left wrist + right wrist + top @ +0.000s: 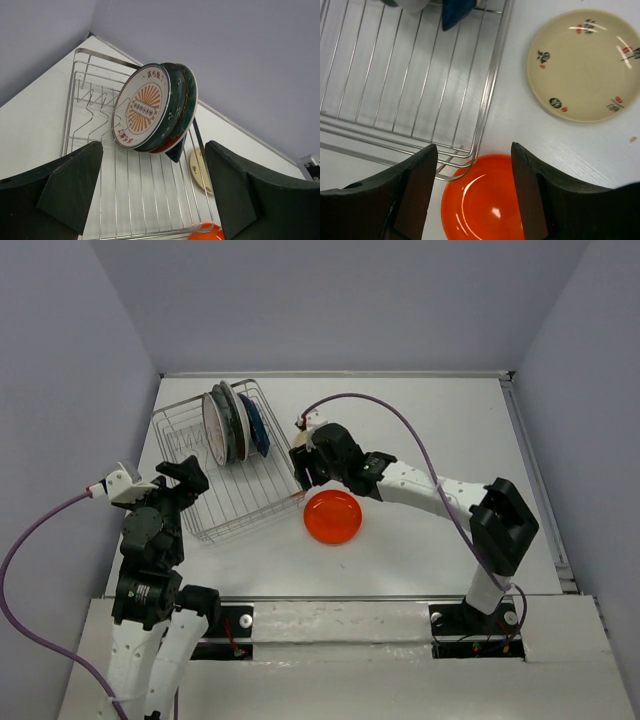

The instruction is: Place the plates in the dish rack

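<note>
Rack (215, 480): plates (228, 425) upright.
Orange plate (333, 516): on worktop (430, 420), at rack corner.
Left fingers (65, 185): wide, empty.
Right fingers (415, 190): wide, empty.

We see the silver wire dish rack (240, 490) near the bench's far-left corner, holding four plates (232, 425) on edge, bunched together, the white orange-emblem plate (141, 109) outermost. The orange plate (333, 516) and cream plate (585, 65) lie flat just off its right side, face up.

Six plates (333, 517), one dish rack (238, 504)
</note>
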